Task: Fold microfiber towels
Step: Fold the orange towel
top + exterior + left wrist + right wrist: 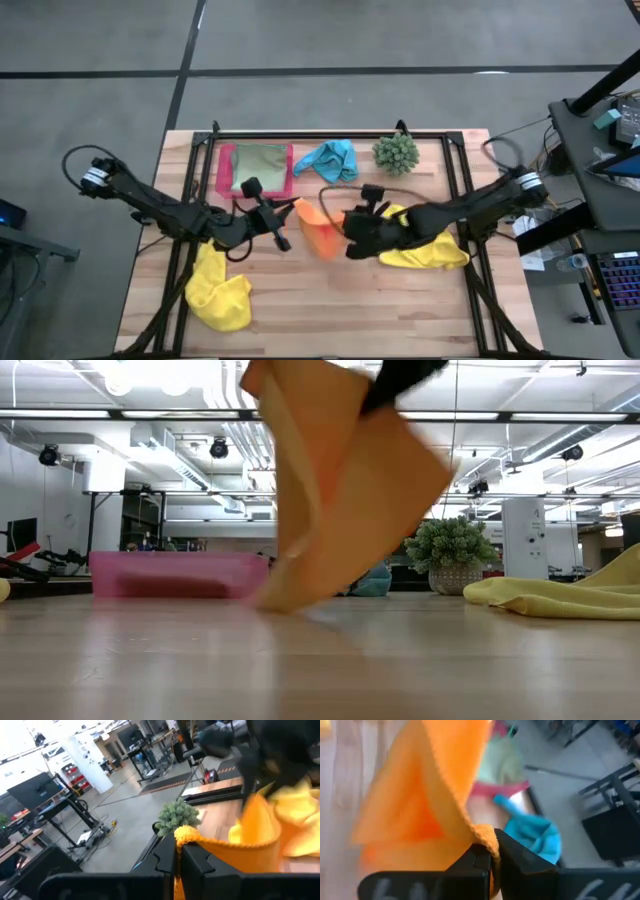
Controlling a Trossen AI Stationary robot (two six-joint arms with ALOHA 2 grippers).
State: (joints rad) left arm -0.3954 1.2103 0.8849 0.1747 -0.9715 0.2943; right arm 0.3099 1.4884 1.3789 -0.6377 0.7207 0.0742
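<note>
An orange towel hangs mid-table between my two grippers, the left coming in about level and the right slanting down. My left gripper is shut on one end, my right gripper on the other. In the low view the orange towel droops in folds, and its lower tip touches the table. One yellow towel lies crumpled near the front left. Another yellow towel lies under my right arm. A turquoise towel lies at the back, and a light green towel lies in the pink tray. My left gripper pinches a corner of the orange towel between its two fingers, coming level from the table's left. The hem runs fairly straight from there toward the other gripper. My right gripper pinches another corner between its two fingers, coming from the table's right and slanting down. The cloth fans out from the pinch in two folds and hangs below.
A spiky green plant ball stands at the back right, next to the turquoise towel. The pink tray lies at the back left. Bare wood stretches along the near edge between the two yellow towels.
</note>
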